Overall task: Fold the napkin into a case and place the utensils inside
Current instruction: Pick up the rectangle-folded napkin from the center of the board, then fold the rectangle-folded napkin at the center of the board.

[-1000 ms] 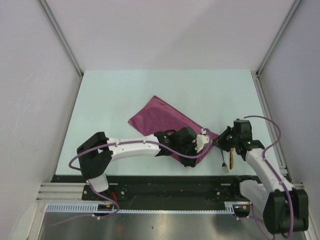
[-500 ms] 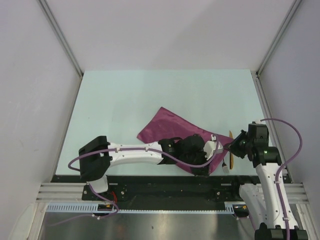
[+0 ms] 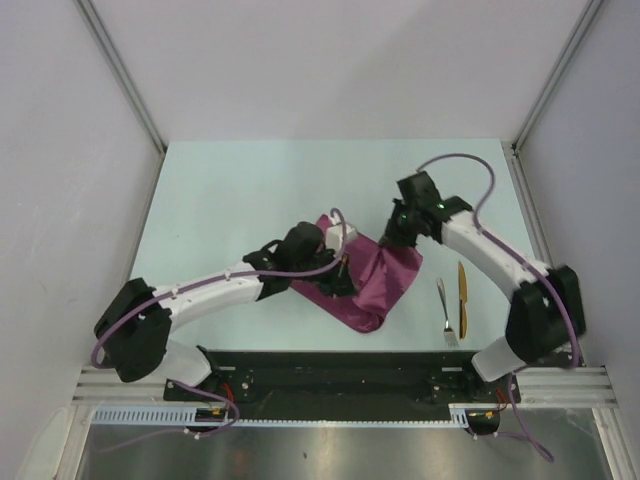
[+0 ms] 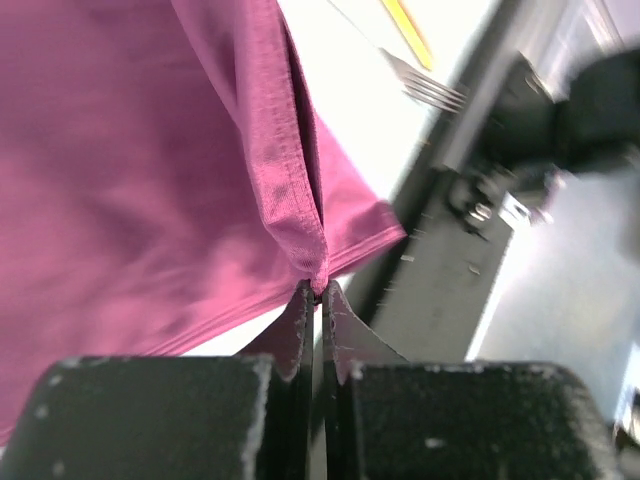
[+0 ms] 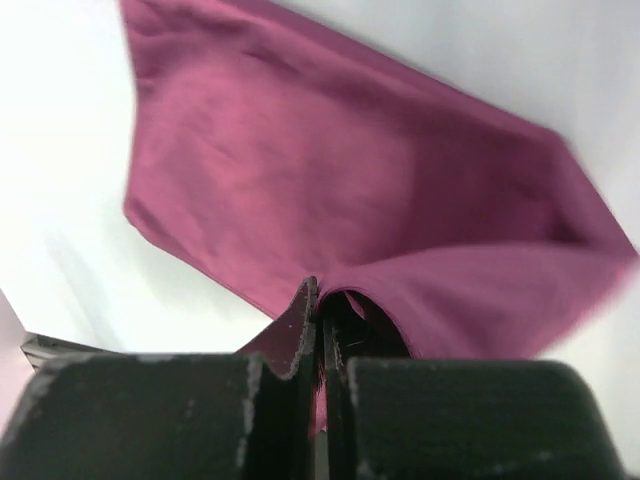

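napkin (image 3: 385,285): plum-magenta cloth, soft, creased, bunched into a wedge, mid-table between both arms
left gripper (image 4: 318,290): pinched tight on a gathered napkin corner
right gripper (image 5: 320,297): clamped on a curled napkin edge
fork (image 3: 445,318): slim, silver, tined, right of the napkin, apart from it
golden piece (image 3: 461,293): thin, yellow, just beside the fork
table (image 3: 230,200): smooth, pale mint

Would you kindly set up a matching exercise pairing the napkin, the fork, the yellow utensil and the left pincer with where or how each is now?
Things:
1 napkin
2 silver fork
3 golden-yellow utensil
4 left pincer

States:
A nearest the right edge of the table
B shut on a fabric edge
C plum-magenta, pinched at two spots
D lying between the cloth and the yellow piece

Pairs: 1-C; 2-D; 3-A; 4-B
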Tool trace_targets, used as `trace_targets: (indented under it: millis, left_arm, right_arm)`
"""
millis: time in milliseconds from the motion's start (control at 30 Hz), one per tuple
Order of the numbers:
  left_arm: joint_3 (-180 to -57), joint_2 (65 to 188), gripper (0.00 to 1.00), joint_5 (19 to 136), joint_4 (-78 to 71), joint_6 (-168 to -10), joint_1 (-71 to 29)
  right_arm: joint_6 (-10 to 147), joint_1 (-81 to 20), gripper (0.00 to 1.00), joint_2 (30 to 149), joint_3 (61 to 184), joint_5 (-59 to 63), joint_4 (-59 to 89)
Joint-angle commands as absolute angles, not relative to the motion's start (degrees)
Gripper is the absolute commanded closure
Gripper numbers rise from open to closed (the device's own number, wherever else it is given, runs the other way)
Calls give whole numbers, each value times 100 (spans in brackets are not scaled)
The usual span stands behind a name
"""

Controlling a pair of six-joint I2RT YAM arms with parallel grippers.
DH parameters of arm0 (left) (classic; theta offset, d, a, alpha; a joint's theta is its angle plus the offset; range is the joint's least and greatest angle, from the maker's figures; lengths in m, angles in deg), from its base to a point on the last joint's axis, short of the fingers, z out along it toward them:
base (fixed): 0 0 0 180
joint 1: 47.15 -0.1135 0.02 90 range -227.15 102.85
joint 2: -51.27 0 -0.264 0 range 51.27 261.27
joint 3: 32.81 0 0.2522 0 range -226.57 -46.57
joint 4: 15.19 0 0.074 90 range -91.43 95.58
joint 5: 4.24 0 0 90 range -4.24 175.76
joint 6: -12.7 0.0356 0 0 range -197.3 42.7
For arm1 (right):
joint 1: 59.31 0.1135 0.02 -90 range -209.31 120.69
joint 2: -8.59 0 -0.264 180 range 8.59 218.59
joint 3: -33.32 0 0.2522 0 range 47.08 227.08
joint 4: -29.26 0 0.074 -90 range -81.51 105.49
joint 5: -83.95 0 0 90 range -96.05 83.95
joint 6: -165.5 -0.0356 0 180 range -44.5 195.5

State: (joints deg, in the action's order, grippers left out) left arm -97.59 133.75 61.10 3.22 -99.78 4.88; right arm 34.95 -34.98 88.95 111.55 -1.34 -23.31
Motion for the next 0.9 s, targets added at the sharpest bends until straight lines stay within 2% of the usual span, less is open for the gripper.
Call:
trace_targets:
  millis: [0, 100, 300, 533, 867]
  left_arm:
    - [-9456, 12959, 100, 5791, 534, -9910, -344]
    - [-9350, 12932, 100, 5852, 832, -9857, -890]
    - [-9447, 13274, 100, 5940, 1343, -9883, -1638]
    - [-9561, 13292, 100, 6203, 1835, -9752, -1806]
    - [-9781, 13195, 100, 6845, 2362, -9664, -2174]
  right_arm:
    - [3393, -3189, 100, 10445, 12561, -44, -1623]
    - [3472, -3119, 100, 11410, 13432, 186, -1571]
    - [3481, -3049, 100, 12494, 14270, 651, -1483]
    - [3683, -3040, 100, 12952, 14745, 1117, -1430]
    - [3850, -3031, 100, 13146, 14780, 1653, -1193]
